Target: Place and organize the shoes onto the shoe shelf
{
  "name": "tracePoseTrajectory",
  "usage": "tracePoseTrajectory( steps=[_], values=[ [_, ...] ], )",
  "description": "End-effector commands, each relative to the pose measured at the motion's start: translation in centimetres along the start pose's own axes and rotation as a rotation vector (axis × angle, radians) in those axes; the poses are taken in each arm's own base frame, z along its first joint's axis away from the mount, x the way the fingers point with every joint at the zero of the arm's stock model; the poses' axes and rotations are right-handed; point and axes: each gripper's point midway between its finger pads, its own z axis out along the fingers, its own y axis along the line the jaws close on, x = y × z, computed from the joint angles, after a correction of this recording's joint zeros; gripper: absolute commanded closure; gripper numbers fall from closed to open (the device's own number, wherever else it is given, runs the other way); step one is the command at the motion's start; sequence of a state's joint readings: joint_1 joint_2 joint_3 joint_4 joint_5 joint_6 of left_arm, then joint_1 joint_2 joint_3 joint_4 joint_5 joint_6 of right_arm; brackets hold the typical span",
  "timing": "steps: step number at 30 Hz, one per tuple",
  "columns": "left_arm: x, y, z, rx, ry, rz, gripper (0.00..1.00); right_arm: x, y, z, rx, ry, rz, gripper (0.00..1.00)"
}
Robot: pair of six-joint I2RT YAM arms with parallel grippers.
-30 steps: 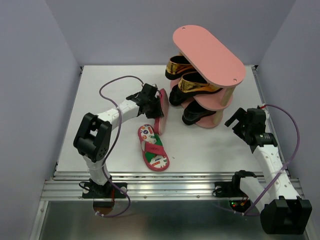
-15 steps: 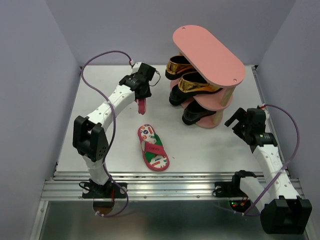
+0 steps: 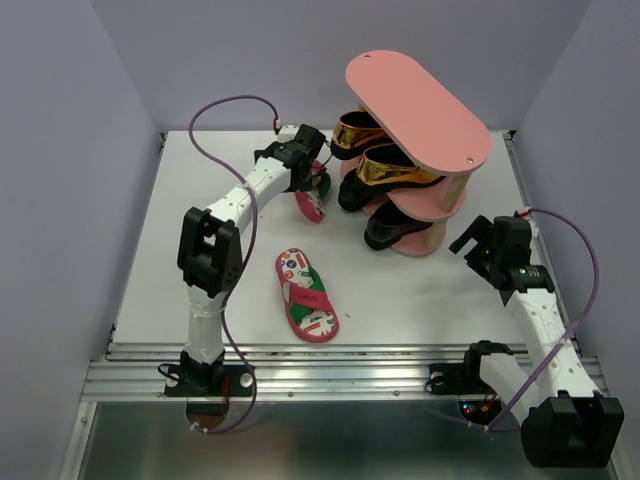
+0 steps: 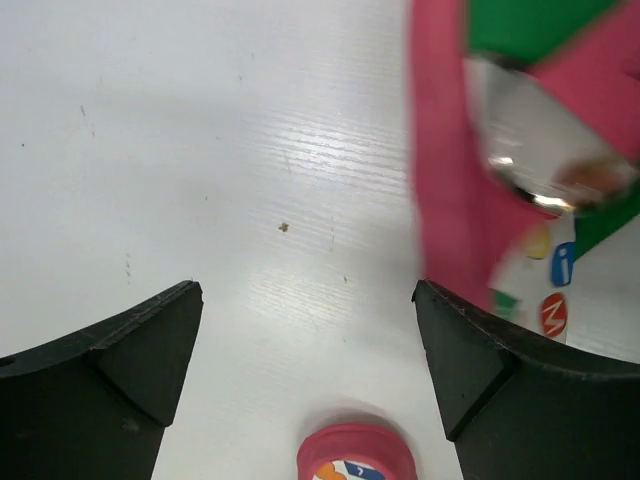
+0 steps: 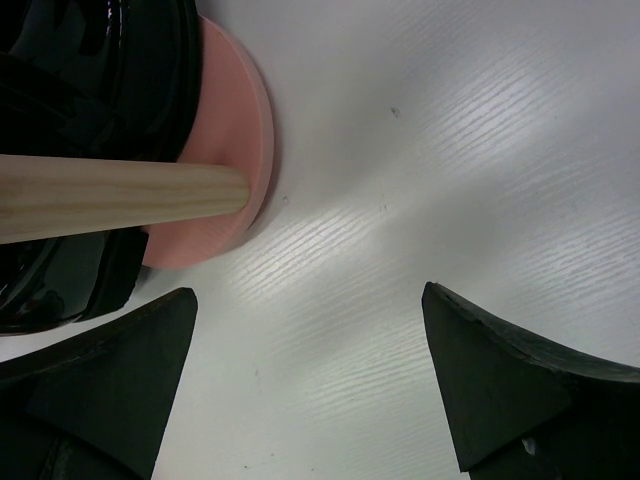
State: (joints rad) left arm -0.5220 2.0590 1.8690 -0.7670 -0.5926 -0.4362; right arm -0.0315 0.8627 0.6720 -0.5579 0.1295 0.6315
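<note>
At the left, the left arm reaches toward the far side of the white table (image 3: 190, 210). The left gripper (image 4: 308, 292) is well above the tabletop. Its fingers stand wide apart, with bare table showing between them. A pink flip-flop (image 3: 311, 200) is tilted in the air just below it. In the wrist view we see its pink edge and pink strap against the right-hand finger.

Nearer the arm bases, the second flip-flop (image 3: 307, 295) lies flat on the table, printed footbed up, well apart from the first.

To the right stands the salmon-pink shoe shelf (image 3: 455, 190), at the far side of the table. Its top board (image 3: 418, 110) is bare. The gold loafers (image 3: 388, 165) sit under that board, and the black loafers (image 3: 395, 228) sit lower. One black loafer rests on the bottom board (image 5: 235, 150).

At the far right, the right gripper (image 5: 310, 305) is released and holds nothing. It faces the bottom board and a wooden post (image 5: 120, 195), near them but apart.
</note>
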Motion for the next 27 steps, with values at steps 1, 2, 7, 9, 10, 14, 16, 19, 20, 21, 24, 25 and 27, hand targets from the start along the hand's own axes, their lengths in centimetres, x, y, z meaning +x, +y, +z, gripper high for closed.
tracePoseTrajectory(
  steps=[1,2,7,9,10,14,16,19,20,21,24,25,27],
  values=[
    [-5.9,2.2,-7.2,0.108,-0.164,-0.107,0.01,-1.5,0.9,-0.6,-0.035,-0.048,-0.006,0.00],
    [-5.9,2.5,-7.9,0.125,-0.169,-0.115,0.01,-1.4,0.9,-0.5,-0.034,-0.044,-0.006,0.00],
    [-2.5,4.5,-10.3,0.200,-0.140,-0.157,0.13,-1.2,0.9,-0.1,-0.033,-0.038,-0.005,0.00],
    [0.7,4.6,-10.5,0.256,-0.080,-0.155,0.18,-1.0,0.8,0.1,-0.032,-0.033,-0.005,0.00],
    [1.6,4.3,-10.5,0.279,-0.069,-0.165,0.19,-1.0,0.8,0.1,-0.032,-0.031,-0.005,0.00],
    [7.3,2.7,-11.0,0.388,0.029,-0.125,0.18,-0.8,0.9,0.5,-0.032,-0.023,-0.006,0.00],
    [10.2,1.5,-11.6,0.435,0.078,-0.080,0.14,-0.6,0.9,0.7,-0.034,-0.016,-0.006,0.00],
    [12.8,0.7,-11.4,0.453,0.140,-0.050,0.13,-0.6,1.0,1.0,-0.036,-0.009,-0.008,0.00],
    [13.6,0.1,-11.7,0.483,0.162,-0.037,0.13,-0.7,1.1,1.0,-0.038,-0.009,-0.008,0.00],
    [14.6,0.0,-11.4,0.485,0.186,-0.024,0.13,-0.7,1.2,0.9,-0.038,-0.009,-0.008,0.00],
    [16.6,-0.5,-11.0,0.501,0.244,-0.004,0.13,-0.8,1.1,0.8,-0.037,-0.015,-0.012,0.00],
    [16.9,-0.6,-10.8,0.500,0.254,-0.005,0.13,-0.8,1.1,0.8,-0.037,-0.018,-0.012,0.00],
    [17.7,-0.5,-10.2,0.475,0.273,-0.004,0.14,-0.8,0.9,0.9,-0.032,-0.018,-0.014,0.00]
  ],
)
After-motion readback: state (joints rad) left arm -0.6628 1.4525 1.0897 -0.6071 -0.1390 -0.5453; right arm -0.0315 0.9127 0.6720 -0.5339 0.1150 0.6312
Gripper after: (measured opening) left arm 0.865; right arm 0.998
